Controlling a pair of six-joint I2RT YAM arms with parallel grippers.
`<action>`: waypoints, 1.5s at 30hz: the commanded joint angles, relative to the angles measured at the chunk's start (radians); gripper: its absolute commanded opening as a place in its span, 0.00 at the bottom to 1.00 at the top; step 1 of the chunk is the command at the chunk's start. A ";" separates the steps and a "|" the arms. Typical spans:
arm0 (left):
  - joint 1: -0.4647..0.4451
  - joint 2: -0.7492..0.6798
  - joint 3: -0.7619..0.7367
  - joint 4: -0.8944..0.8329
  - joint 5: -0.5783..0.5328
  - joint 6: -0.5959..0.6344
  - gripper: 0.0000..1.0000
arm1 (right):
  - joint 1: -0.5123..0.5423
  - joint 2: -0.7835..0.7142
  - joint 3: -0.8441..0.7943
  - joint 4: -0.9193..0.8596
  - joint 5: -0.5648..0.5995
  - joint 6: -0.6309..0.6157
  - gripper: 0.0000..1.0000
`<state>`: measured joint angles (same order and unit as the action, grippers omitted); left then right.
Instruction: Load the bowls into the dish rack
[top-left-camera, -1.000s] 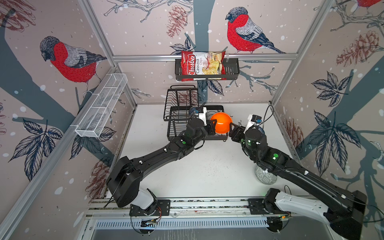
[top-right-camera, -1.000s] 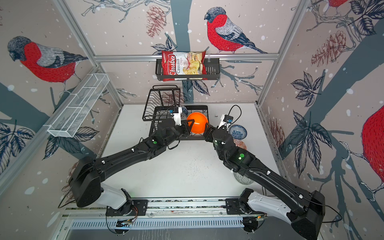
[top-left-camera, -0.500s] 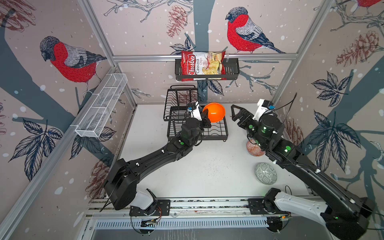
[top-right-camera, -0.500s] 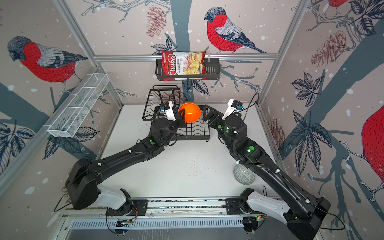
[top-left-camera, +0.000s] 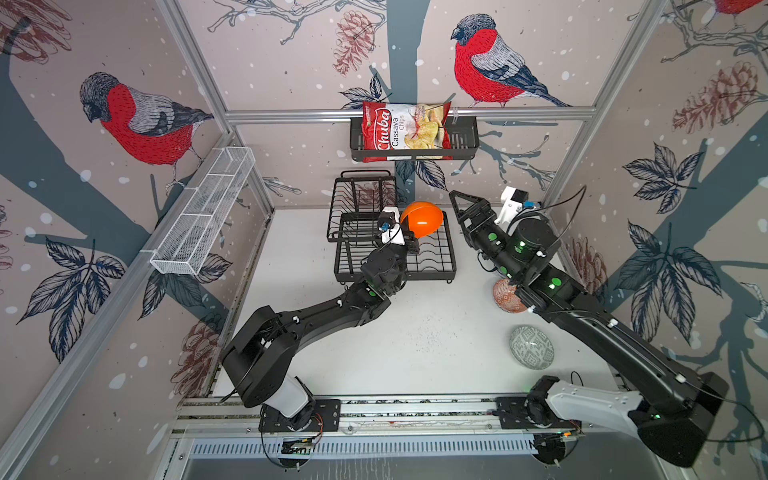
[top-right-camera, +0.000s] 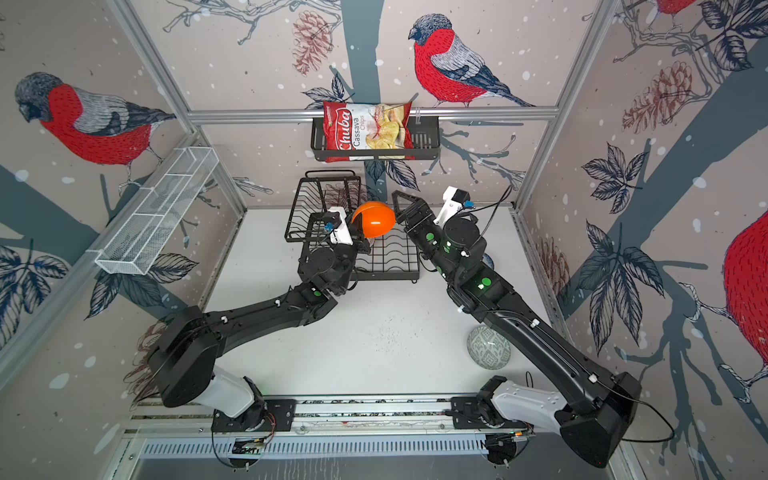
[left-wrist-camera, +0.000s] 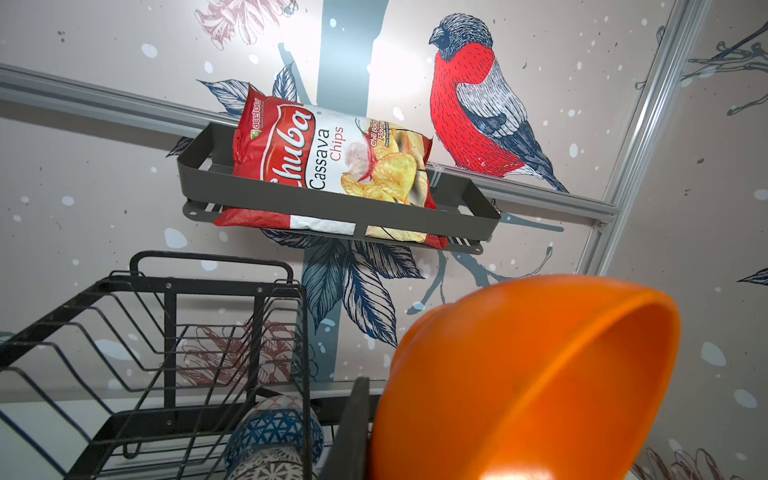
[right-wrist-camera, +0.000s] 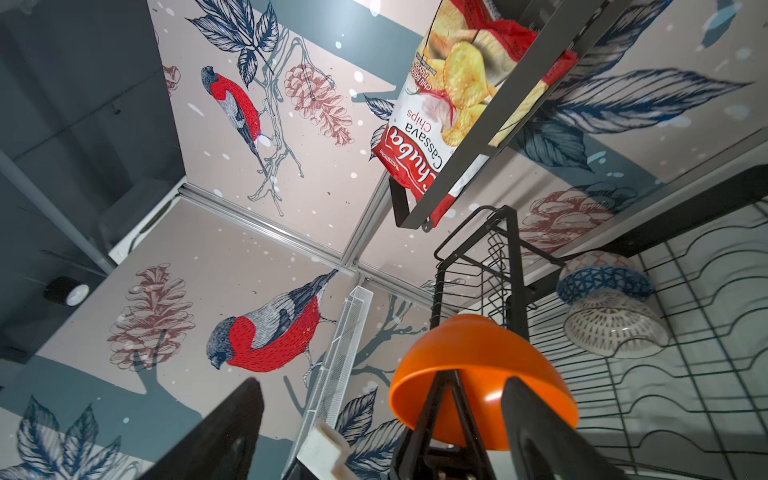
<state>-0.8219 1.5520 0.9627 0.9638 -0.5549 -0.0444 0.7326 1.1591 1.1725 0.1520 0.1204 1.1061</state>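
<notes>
My left gripper (top-left-camera: 411, 244) is shut on the rim of the plain orange bowl (top-left-camera: 422, 219), held tilted above the black wire dish rack (top-left-camera: 436, 259); the bowl fills the lower right of the left wrist view (left-wrist-camera: 519, 374). My right gripper (top-left-camera: 467, 205) hangs open and empty just right of the bowl, apart from it. A dark blue geometric bowl (right-wrist-camera: 602, 278) and a black-white radial bowl (right-wrist-camera: 615, 328) rest in the rack's base under the upper shelf (top-left-camera: 361, 195). On the table lie an orange-white patterned bowl (top-left-camera: 505, 295), half hidden by the right arm, and a grey-green bowl (top-left-camera: 532, 347).
A black slatted basket (top-left-camera: 461, 141) with a chips bag (top-left-camera: 405, 131) hangs on the back wall above the rack. A long white mesh basket (top-left-camera: 203, 216) is fixed to the left wall. White tabletop (top-left-camera: 415, 332) lies in front of the rack.
The right gripper has let go of the orange bowl, opened and moved up and back. The left gripper has lifted the bowl up and back over the rack.
</notes>
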 joint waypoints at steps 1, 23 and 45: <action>-0.002 0.011 0.005 0.144 -0.027 0.079 0.00 | -0.001 0.029 0.010 0.121 -0.078 0.095 0.88; -0.011 0.040 0.000 0.233 -0.013 0.192 0.00 | -0.020 0.187 -0.024 0.316 -0.130 0.323 0.61; -0.008 0.077 0.050 0.235 -0.040 0.195 0.00 | -0.028 0.145 -0.073 0.342 -0.130 0.356 0.53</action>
<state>-0.8307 1.6325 1.0126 1.1343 -0.6071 0.1745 0.7105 1.3010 1.0828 0.4679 -0.0147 1.4639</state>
